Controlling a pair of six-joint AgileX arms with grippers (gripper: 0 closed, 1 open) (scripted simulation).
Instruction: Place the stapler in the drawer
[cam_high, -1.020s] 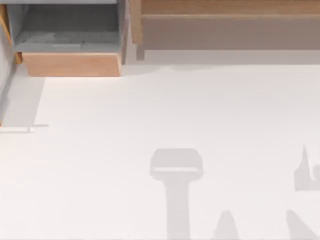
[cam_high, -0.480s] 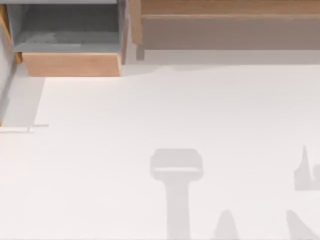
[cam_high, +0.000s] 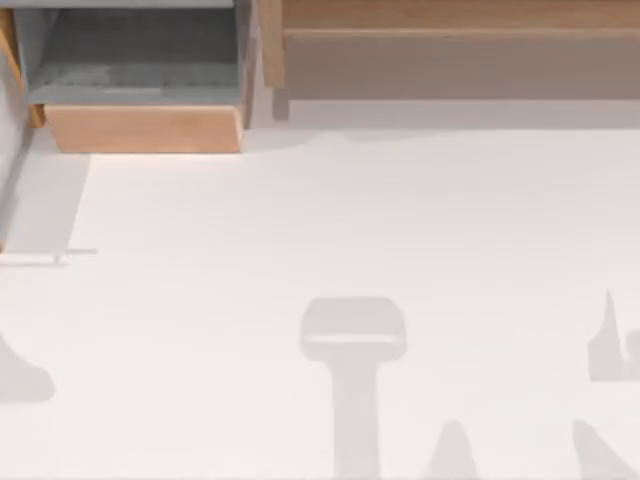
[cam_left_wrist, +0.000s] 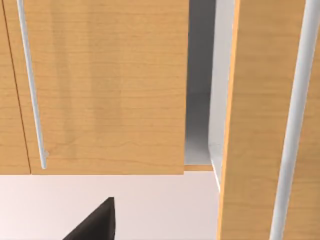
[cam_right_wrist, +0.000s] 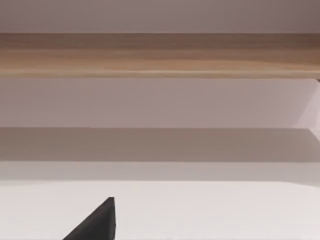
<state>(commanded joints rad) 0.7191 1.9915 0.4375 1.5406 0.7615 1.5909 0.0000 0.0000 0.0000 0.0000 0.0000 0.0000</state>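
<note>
The drawer (cam_high: 140, 128) stands pulled out at the table's (cam_high: 330, 230) far left corner, grey floor exposed behind its tan front panel, beside a long wooden shelf (cam_high: 450, 40). Whether the stapler lies inside cannot be told. The left gripper (cam_left_wrist: 95, 222) faces wooden cabinet fronts (cam_left_wrist: 105, 85); the right gripper (cam_right_wrist: 95, 222) faces the shelf; their finger states cannot be told.

I am observing the box-shaped drawer (cam_high: 140, 128) showing grey inner walls and a light tan wood-grain front. The long wooden shelf (cam_high: 450, 20) is showing tan over a greyish-brown recess. The white table (cam_high: 300, 230) is carrying pale grey shadows.
</note>
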